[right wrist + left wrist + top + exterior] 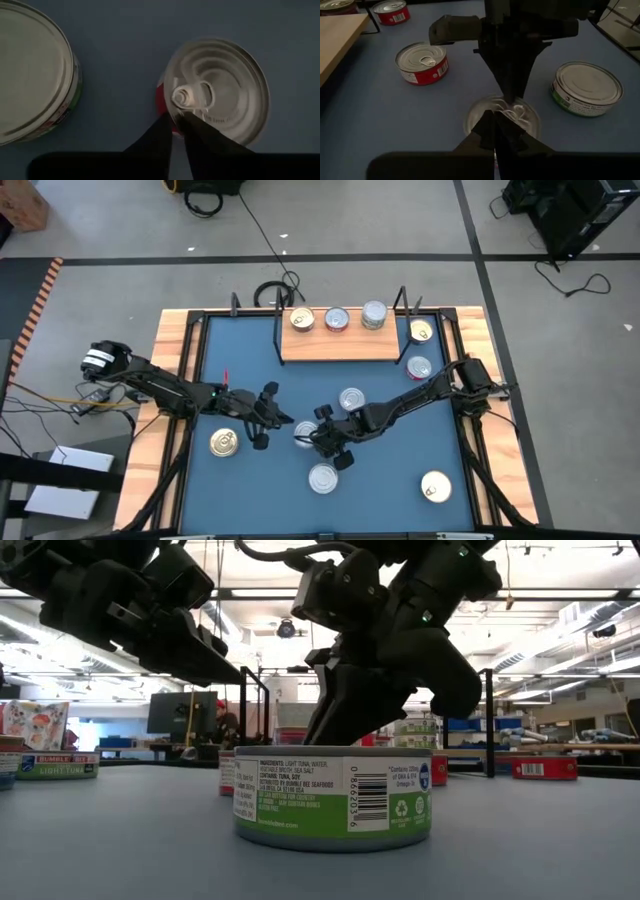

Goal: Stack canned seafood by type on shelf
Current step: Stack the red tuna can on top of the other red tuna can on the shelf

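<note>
Three tins sit on the shelf (337,340); about seven remain off it on the blue surface (240,480). Right gripper (312,436) jaws pinch a red-sided tin (220,90) in front of the shelf; left gripper (272,418) clenched, empty.

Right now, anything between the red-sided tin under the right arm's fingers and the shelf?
One thing, judging from above: another silver-lidded tin sits on the blue table roughly on the straight line from the red-sided tin at the right gripper to the shelf. A lifted carry should clear it.
</note>
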